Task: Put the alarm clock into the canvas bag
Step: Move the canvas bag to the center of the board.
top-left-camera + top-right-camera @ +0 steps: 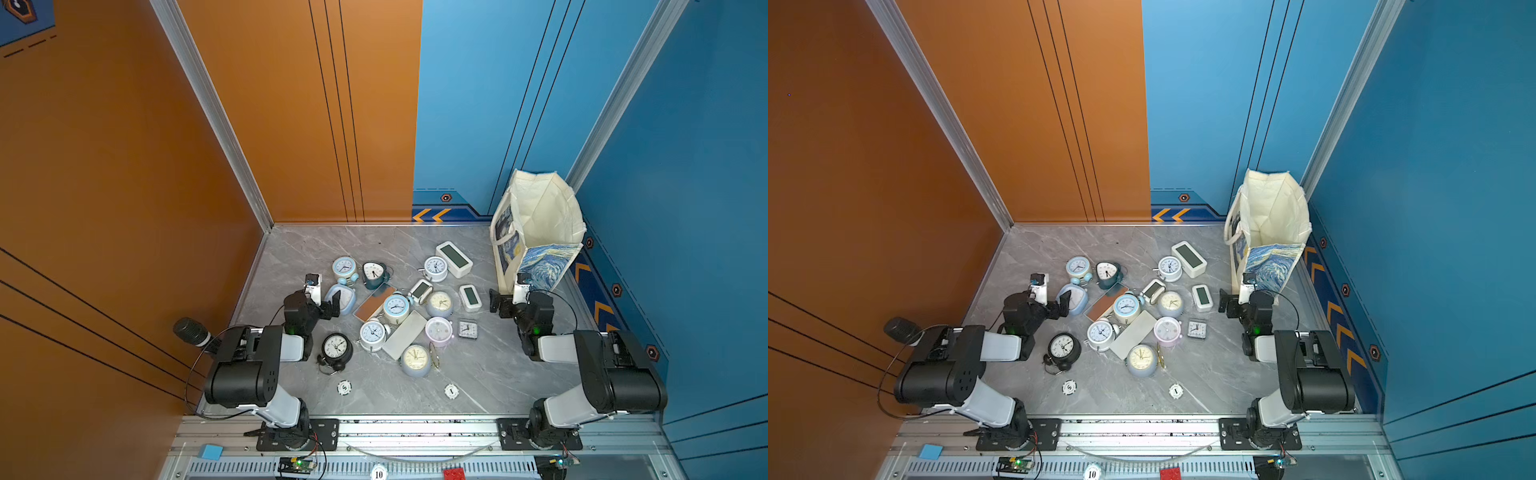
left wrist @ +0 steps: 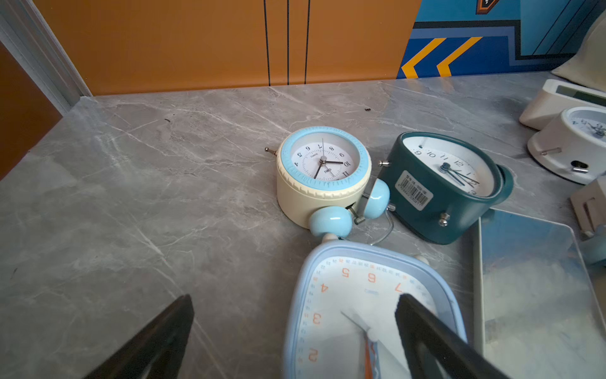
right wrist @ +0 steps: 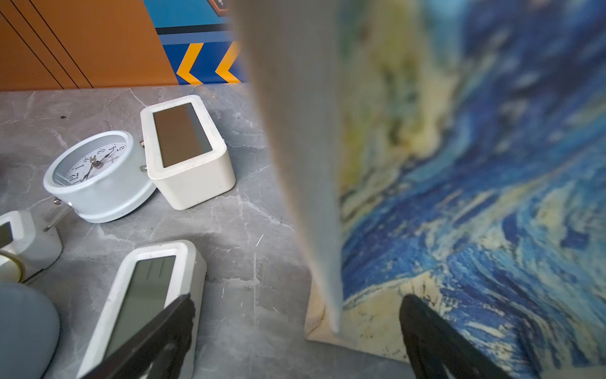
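The canvas bag (image 1: 536,232) (image 1: 1271,232) stands open at the back right, cream inside with a blue and yellow swirl print outside (image 3: 475,197). Several alarm clocks lie in the table's middle. My left gripper (image 1: 331,305) (image 2: 295,300) hangs open over a pale blue square alarm clock (image 2: 354,288) (image 1: 348,301), one finger above its face, holding nothing. Just beyond lie a cream clock with a blue bezel (image 2: 323,170) and a dark green clock (image 2: 439,187). My right gripper (image 1: 509,297) (image 3: 298,300) is open and empty at the bag's lower near corner.
White digital clocks (image 3: 187,151) (image 3: 144,295) lie left of the bag. A black round clock (image 1: 336,347) sits in front of the left arm. A flat mirror-like slab (image 2: 531,288) lies beside the blue clock. Two round tokens (image 1: 344,387) (image 1: 451,390) rest near the front. Walls enclose three sides.
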Controlling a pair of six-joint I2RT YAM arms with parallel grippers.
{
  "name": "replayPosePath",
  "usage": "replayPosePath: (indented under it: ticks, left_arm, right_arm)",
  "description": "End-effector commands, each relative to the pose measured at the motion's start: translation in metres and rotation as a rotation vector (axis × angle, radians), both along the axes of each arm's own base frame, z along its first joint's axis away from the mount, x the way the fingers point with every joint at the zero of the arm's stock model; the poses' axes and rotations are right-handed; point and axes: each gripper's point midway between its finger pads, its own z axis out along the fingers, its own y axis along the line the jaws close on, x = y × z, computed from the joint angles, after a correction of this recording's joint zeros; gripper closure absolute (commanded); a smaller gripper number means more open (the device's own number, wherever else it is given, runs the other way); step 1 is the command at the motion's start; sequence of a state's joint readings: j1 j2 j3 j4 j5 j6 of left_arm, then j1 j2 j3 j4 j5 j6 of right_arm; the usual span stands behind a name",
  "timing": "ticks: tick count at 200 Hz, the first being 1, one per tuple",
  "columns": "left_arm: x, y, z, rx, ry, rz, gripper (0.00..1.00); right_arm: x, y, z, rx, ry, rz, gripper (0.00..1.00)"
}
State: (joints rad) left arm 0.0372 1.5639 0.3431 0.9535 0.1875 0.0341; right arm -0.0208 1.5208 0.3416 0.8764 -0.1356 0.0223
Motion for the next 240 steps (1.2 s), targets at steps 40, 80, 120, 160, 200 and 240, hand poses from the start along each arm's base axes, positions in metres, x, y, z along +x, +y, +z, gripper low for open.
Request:
replayPosePath:
  ticks: [40,80,120,160,200,240]
  left_arm:
    - [0.0056,-0.0008,0.0081,0.001,-0.025,-0.001,0.02]
    - [0.0055,-0.0004,0.0076,0.002,-0.023,-0.001,0.02]
    - [0.0072,0.0041,0.0089,-0.006,-0.026,0.019,0.02]
    - [0.0069,0.0038,0.0084,-0.006,-0.024,0.018,0.02]
    - [0.0072,0.0036,0.0088,-0.007,-0.025,0.017,0.02]
    - [0.0064,0.0036,0.0084,-0.003,-0.025,0.021,0.02]
  right_arm:
    - [0.0084,0.0012,0.01,-0.001,-0.039,0.012,0.0]
    - [0.0085,0.0011,0.0099,-0.002,-0.038,0.011,0.0]
    - [0.0084,0.0006,0.0097,-0.001,-0.037,0.01,0.0]
    - [0.0082,0.0006,0.0095,-0.001,-0.037,0.01,0.0]
    - [0.0086,0.0004,0.0098,-0.002,-0.037,0.01,0.0]
    - [0.0079,0.0006,0.0096,-0.002,-0.037,0.011,0.0]
